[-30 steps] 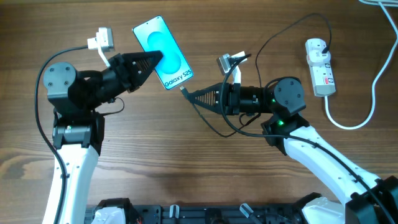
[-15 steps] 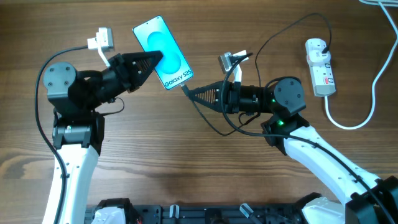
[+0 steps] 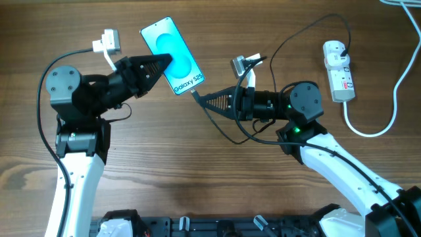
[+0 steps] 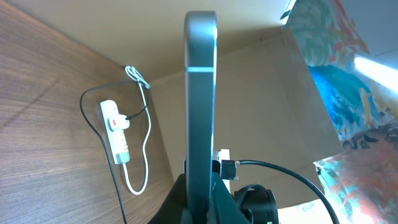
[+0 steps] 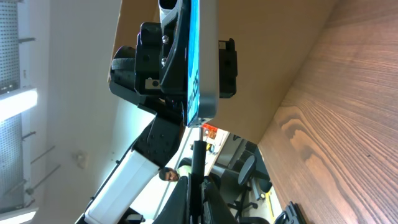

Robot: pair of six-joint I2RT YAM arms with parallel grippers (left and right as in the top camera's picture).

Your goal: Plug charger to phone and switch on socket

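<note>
On the phone (image 3: 160, 36): left hand (image 3: 168, 61) clamped shut on it, one finger across the turquoise glass and the other behind. The phone is held up off the surface (image 3: 197, 178) and shows edge-on in the left wrist view.
Phone handling: slim, stiff and probably light. The glass looks slick and easy to mark, so a firm pinch across the middle, as now, seems right. The grip has to resist the push of the plug.
Just below the phone's bottom edge: right hand (image 3: 199, 100) closed on the charger (image 5: 198, 152), pinching the plug body right behind its tip. The tip is lined up with the edge and so close that I cannot tell whether it is touching, seated or just short.
Charger handling: the tip is small and rigid, and the cable is thin, limp and light. Holding the plug body rather than the cable should keep the tip from swinging, and it needs a straight push.
Right of the phone: the black cable loops round the right arm and runs on towards the socket.
Far right of the phone: socket (image 3: 339, 72) lying flat on the surface with the charger's other end plugged in. A white lead (image 3: 368, 131) curls away from it.
Socket handling: light plastic, likely to slide under a sideways press, so press its switch straight down.
</note>
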